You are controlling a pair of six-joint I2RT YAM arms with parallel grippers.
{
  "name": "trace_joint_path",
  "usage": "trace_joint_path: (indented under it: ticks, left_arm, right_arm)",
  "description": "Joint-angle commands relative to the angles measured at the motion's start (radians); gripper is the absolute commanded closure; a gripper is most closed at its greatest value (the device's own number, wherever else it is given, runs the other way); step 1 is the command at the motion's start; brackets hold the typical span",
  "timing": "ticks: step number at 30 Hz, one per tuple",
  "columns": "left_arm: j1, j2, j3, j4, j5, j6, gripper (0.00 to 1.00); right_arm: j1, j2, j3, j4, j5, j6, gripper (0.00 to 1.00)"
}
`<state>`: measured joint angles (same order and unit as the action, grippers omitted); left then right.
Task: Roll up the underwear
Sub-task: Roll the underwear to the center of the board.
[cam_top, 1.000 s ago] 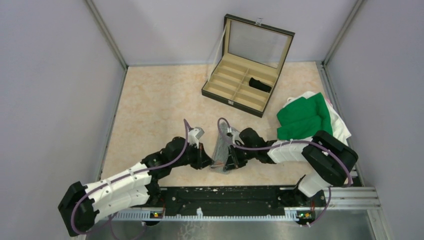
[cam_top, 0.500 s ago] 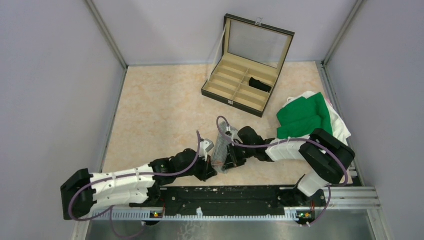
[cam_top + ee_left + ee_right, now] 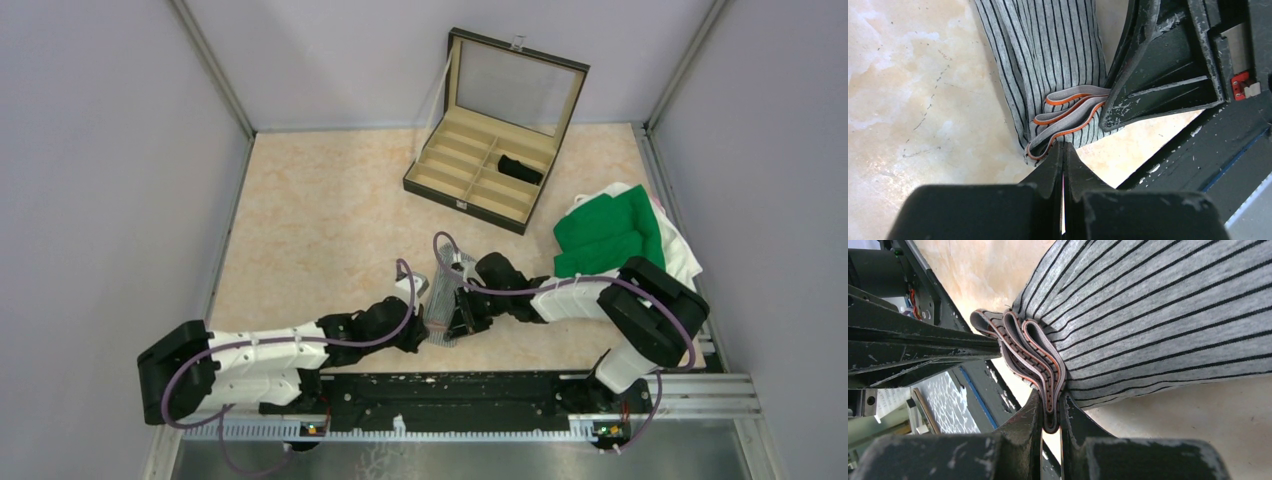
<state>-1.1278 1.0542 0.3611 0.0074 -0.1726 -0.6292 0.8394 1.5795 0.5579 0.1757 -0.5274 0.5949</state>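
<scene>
Grey striped underwear (image 3: 440, 303) lies by the bench's near edge. My right claw (image 3: 1050, 410) pinches its orange-trimmed waistband (image 3: 1033, 355); my left claw (image 3: 1063, 150), pressed together, tips at the same folds. Since a second ago, my left arm (image 3: 270, 350) has sunk flatter, reaching rightward. Beige marbled bench (image 3: 300, 220), lilac walls (image 3: 100, 200); open case (image 3: 470, 190) toward the far edge.

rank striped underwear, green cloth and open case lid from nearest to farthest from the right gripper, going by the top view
1. striped underwear, held by right gripper
2. green cloth, right side
3. case lid, far back
</scene>
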Motion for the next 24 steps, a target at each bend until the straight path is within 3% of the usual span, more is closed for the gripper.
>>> trace_joint_path:
  ticks: [1, 10, 24]
  left_arm:
    - [-0.001, 0.033, 0.031, 0.056, -0.052, -0.001, 1.00]
    - [0.012, 0.053, 0.019, 0.057, -0.084, -0.012, 1.00]
    - [0.024, 0.148, -0.015, 0.110, -0.068, -0.036, 1.00]
  right_arm:
    - [-0.013, 0.055, -0.014, -0.107, 0.120, -0.044, 1.00]
    - [-0.013, 0.045, -0.014, -0.113, 0.130, -0.047, 1.00]
    - [-0.013, -0.091, -0.013, -0.163, 0.178, -0.047, 0.77]
